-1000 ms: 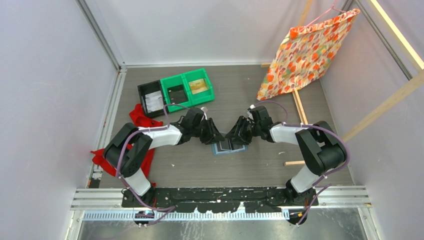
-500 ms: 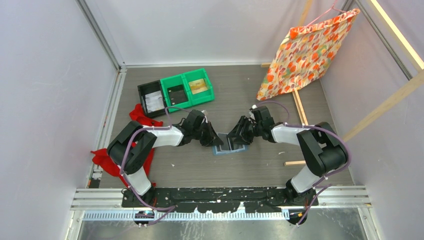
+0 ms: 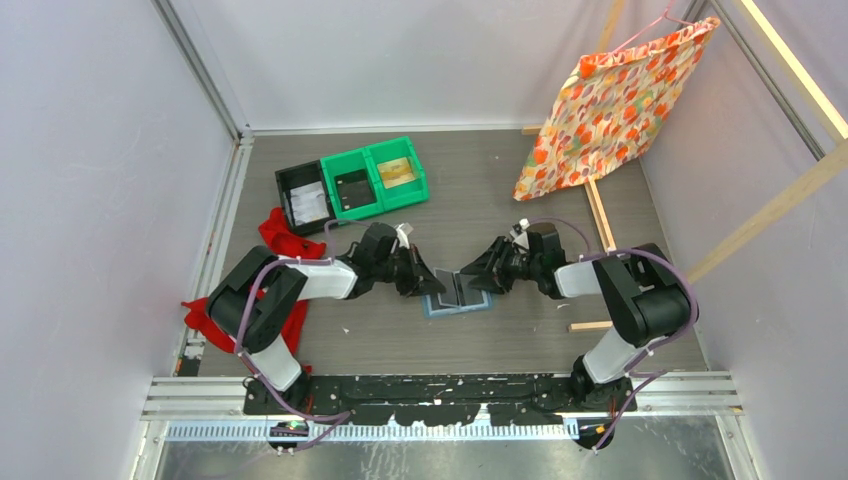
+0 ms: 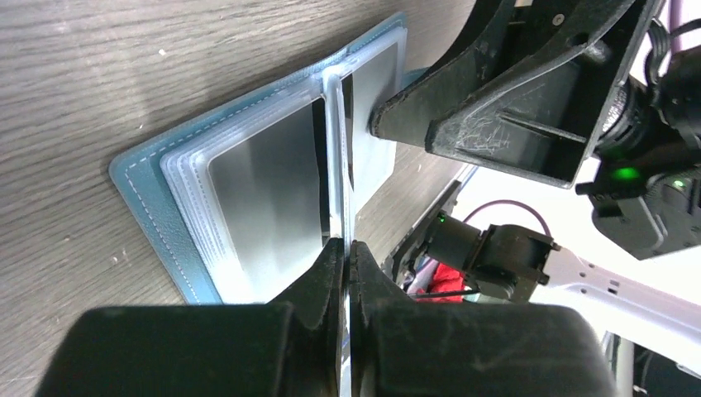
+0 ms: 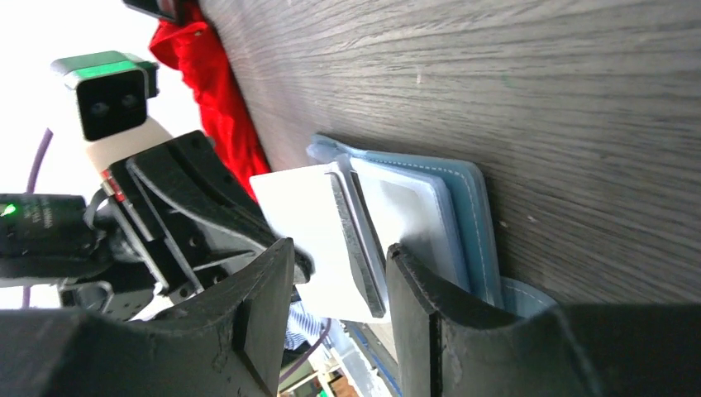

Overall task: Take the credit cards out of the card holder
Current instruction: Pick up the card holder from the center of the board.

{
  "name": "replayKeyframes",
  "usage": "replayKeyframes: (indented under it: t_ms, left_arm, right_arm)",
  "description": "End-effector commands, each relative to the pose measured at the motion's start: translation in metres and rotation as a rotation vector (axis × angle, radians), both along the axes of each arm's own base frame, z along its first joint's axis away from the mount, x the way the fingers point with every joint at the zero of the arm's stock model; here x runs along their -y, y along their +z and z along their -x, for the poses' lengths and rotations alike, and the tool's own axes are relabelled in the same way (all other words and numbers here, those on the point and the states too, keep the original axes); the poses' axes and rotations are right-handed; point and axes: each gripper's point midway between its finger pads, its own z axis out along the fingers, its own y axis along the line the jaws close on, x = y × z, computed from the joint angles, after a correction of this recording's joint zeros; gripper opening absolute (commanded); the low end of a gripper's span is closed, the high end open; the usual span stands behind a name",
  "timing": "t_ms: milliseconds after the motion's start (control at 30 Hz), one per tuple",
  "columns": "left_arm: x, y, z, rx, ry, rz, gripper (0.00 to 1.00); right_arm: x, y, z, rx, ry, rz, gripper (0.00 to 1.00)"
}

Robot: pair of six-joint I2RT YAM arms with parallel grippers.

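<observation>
The card holder (image 3: 457,296) lies open on the table (image 3: 520,190) between my two arms, a light-blue bifold spread flat, its long axis running left to right in the overhead view and its fold running away from my bases. In my left wrist view its clear sleeves fan up from the spine, and one upright sleeve leaf (image 4: 334,149) stands on edge along that fold. A pale grey credit card (image 4: 269,194) sits in the sleeve beside it, long side along the spine.

My left gripper (image 4: 347,252) is pressed together on the near edge of that upright sleeve leaf. My right gripper (image 5: 335,273) stands with its fingers apart, astride the raised leaves from the other side; I cannot tell whether either finger touches them.

At the far left of the table three bins sit in a row: a black bin (image 3: 303,196) with something white in it, a green bin (image 3: 351,187) with a dark flat piece, and a second green bin (image 3: 398,172) with a gold-coloured item. A red cloth (image 3: 282,235) lies near my left arm.
</observation>
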Motion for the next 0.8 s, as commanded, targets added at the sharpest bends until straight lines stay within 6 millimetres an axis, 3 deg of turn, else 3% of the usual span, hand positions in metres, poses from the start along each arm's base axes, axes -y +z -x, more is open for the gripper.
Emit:
replayKeyframes:
  t_ms: [0, 300, 600, 767]
  left_arm:
    - [0.008, 0.049, -0.003, 0.094, -0.053, 0.182, 0.0]
    - [-0.001, 0.067, 0.0, 0.14, -0.057, 0.281, 0.0]
    - [-0.003, 0.083, -0.003, 0.194, -0.045, 0.33, 0.01]
    - [-0.001, 0.088, -0.007, 0.194, -0.034, 0.379, 0.01]
  right_arm:
    - [-0.013, 0.036, -0.004, 0.082, 0.055, -0.164, 0.5]
    - [-0.021, 0.055, 0.003, 0.08, 0.111, -0.305, 0.5]
    - [-0.018, 0.037, 0.013, 0.042, 0.143, -0.24, 0.48]
    - [-0.021, 0.049, 0.018, 0.073, 0.178, -0.292, 0.43]
